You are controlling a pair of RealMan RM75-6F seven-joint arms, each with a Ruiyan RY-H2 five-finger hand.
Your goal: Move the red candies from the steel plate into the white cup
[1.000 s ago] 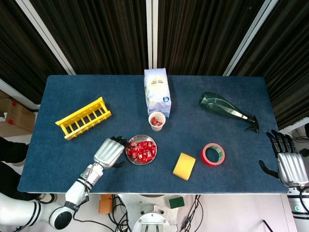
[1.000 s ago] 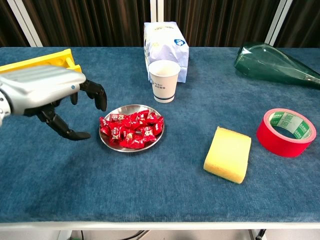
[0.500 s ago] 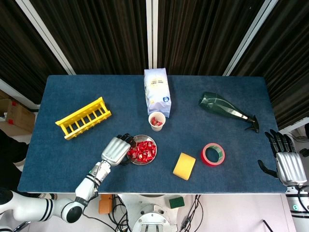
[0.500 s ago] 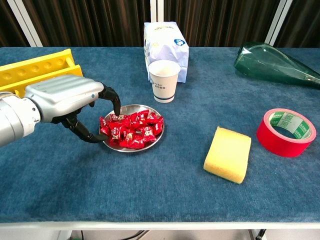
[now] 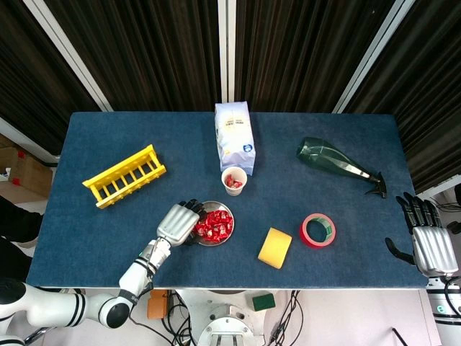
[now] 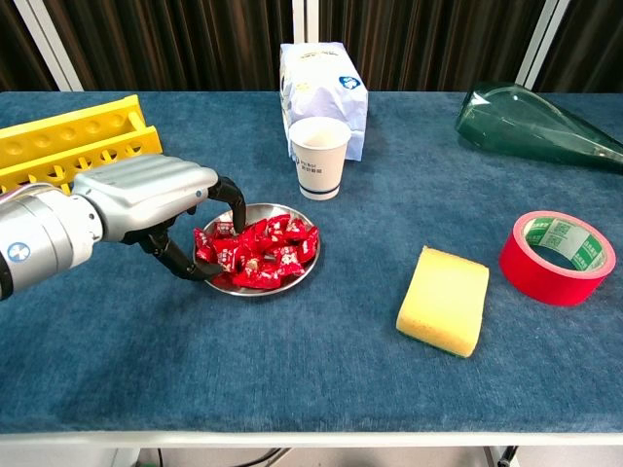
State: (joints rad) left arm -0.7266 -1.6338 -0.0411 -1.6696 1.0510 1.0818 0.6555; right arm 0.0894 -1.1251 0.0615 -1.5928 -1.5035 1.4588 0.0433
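The left hand (image 6: 146,199) reaches into the steel plate (image 6: 310,268), fingers curled down around the near red candies (image 6: 258,251). I cannot tell if it holds 1 yet. It should pinch gently so the plate does not slide. The white cup (image 6: 320,156) stands just behind the plate. The right hand (image 5: 431,245) lies far off, fingers apart. No writing is readable.

Left hand (image 6: 156,195): ribbed silver back shell, black fingers, silver-white forearm bearing small blue round mark. Right hand (image 5: 434,245): matching silver shell, black fingers.
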